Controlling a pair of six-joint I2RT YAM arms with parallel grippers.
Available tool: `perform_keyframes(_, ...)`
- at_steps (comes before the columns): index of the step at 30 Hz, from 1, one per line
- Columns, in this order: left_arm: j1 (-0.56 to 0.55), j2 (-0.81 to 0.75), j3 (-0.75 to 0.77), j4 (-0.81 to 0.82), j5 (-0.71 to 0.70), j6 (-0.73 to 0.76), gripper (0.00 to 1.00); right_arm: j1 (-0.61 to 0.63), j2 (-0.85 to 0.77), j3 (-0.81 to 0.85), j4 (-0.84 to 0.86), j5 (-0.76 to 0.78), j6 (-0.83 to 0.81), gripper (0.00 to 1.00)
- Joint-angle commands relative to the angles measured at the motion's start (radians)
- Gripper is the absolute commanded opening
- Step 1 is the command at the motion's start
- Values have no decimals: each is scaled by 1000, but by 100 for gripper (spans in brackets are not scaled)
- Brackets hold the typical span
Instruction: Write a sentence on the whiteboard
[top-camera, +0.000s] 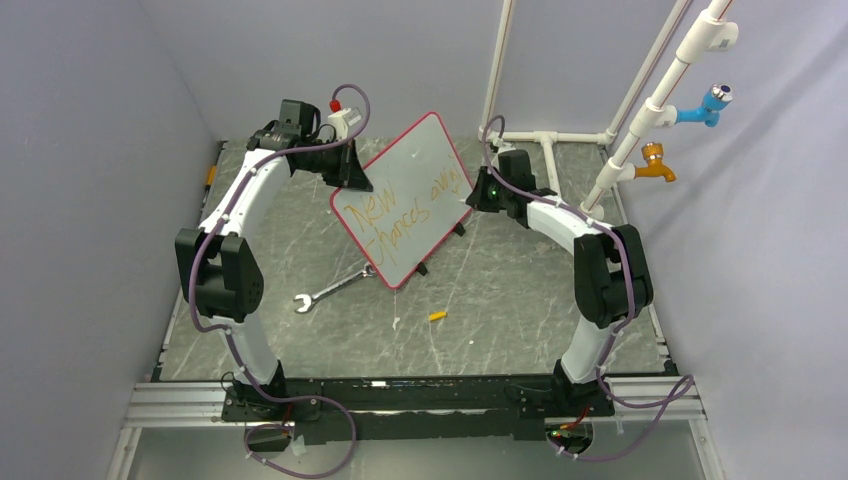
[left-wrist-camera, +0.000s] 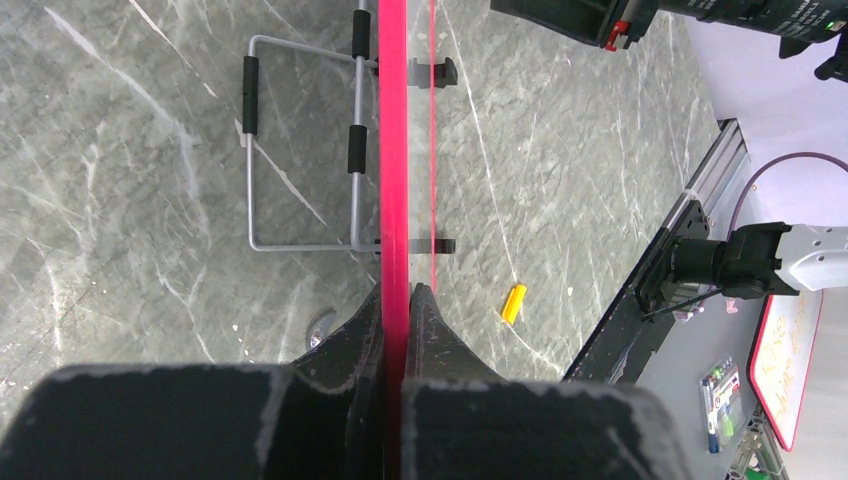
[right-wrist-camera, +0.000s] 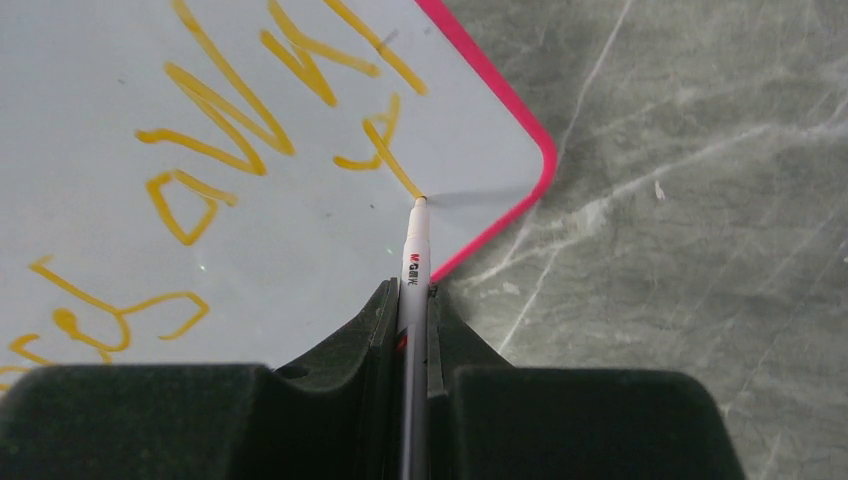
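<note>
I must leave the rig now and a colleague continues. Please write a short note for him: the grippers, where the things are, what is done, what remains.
Left gripper: shut on the red edge of the whiteboard, steadying it.
Right gripper: shut on the marker; the tip touches the board near its corner.
The whiteboard stands tilted on the table, between the arms. A wrench and a small orange piece, maybe a cap, lie in front.
Done: the sentence reads about "New chances away".
Left: probably finish the last stroke, lift the marker, release the board.
</note>
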Motion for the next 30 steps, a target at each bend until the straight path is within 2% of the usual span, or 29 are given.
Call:
perform_keyframes(1,-23,-11,-26,-36,-86,113,0,7,-26,-28,34,-8,11,0)
perform_keyframes(18,-23,-14,-35,-32,-91,113,0,-8,47,209,-76,76,-39,0)
perform_keyframes(21,-23,-10,-28,-32,-93,112,0,-7,-6,190,-100,96,-42,0)
perform_keyframes(30,-23,1,-11,-42,-97,109,0,-7,-272,-7,-134,89,9,0)
